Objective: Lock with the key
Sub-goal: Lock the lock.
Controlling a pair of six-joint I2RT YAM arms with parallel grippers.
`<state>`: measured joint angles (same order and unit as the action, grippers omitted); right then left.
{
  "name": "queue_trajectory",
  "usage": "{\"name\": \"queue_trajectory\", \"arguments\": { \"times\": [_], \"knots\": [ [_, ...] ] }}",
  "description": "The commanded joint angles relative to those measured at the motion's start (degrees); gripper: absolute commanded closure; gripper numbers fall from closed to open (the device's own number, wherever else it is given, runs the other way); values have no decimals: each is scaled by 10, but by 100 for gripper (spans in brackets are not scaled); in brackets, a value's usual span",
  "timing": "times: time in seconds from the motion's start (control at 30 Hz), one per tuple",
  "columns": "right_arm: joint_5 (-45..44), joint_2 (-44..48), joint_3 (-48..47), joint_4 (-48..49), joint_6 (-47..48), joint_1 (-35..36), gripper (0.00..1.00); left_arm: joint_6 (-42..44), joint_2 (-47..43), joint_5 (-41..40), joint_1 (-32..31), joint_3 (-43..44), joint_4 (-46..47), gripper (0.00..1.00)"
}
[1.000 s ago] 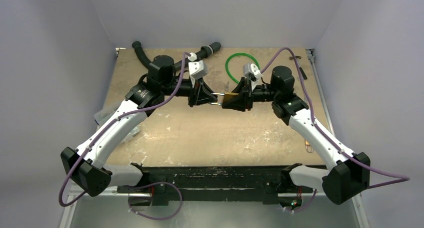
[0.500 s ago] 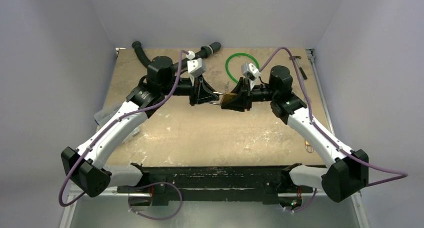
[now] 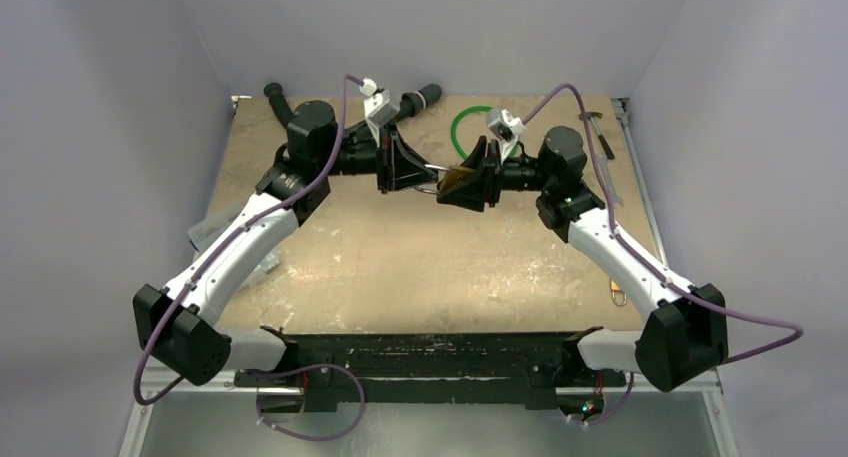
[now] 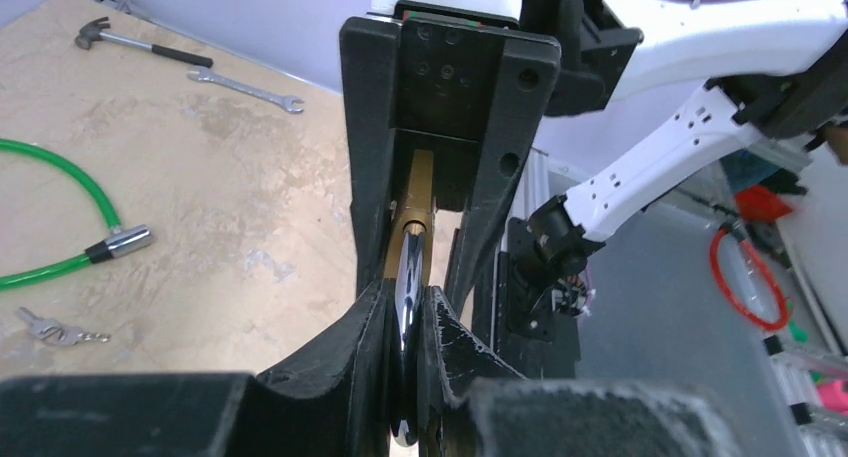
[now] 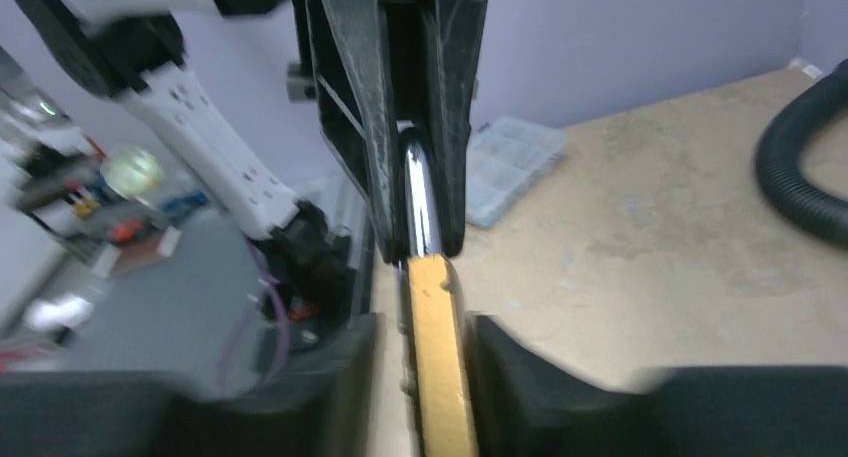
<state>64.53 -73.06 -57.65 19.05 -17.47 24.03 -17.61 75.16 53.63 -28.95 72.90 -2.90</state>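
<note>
lock (image 5: 436,377): brass, held in mid-air over the table (image 4: 230,177), between the two grippers.
left gripper (image 4: 405,312): jaws closed on the lock's silver shackle (image 4: 408,262).
right gripper (image 5: 422,337): jaws parted around the brass body, a gap showing beside it.
key (image 4: 45,327): small, silver, lying on the table near the metal end of the green cable (image 4: 85,187).

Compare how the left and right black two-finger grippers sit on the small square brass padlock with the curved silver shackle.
The left gripper grips the silver shackle; the right gripper straddles the body of the brass padlock. The left gripper's fingers pinch shut on it; the right gripper's fingers stand apart around the brass, a gap on one side. Both are black and meet above the table.
</note>
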Motion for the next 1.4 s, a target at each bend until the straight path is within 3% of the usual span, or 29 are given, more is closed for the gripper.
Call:
{"name": "queue_trajectory", "arguments": {
  "times": [0.0, 0.07, 0.13, 0.37, 0.63, 0.9, 1.1, 1.37],
  "knots": [
    [1, -17, -13, 212, -177, -4, 39, -133, 17, 6, 3, 6, 181, 100],
    [2, -32, -3, 281, -238, -10, 19, -164, 25, 7, 4, 7, 218, 100],
    [4, -39, 1, 322, -267, -13, 12, -176, 29, 8, 4, 15, 242, 100],
    [9, -44, 6, 363, -271, -18, 10, -193, 39, 22, 4, 78, 251, 100],
    [15, -74, 9, 476, -363, -35, 9, -190, 43, 27, 5, 127, 236, 100],
    [30, -78, -8, 480, -372, -79, 7, -179, 40, 23, 6, 147, 210, 100],
    [2, -74, -4, 480, -387, -74, 13, -211, 53, 6, 6, 161, 250, 100],
    [-22, -67, -19, 469, -389, -46, 32, -255, 67, -28, 6, 161, 281, 100]
  ]
}}
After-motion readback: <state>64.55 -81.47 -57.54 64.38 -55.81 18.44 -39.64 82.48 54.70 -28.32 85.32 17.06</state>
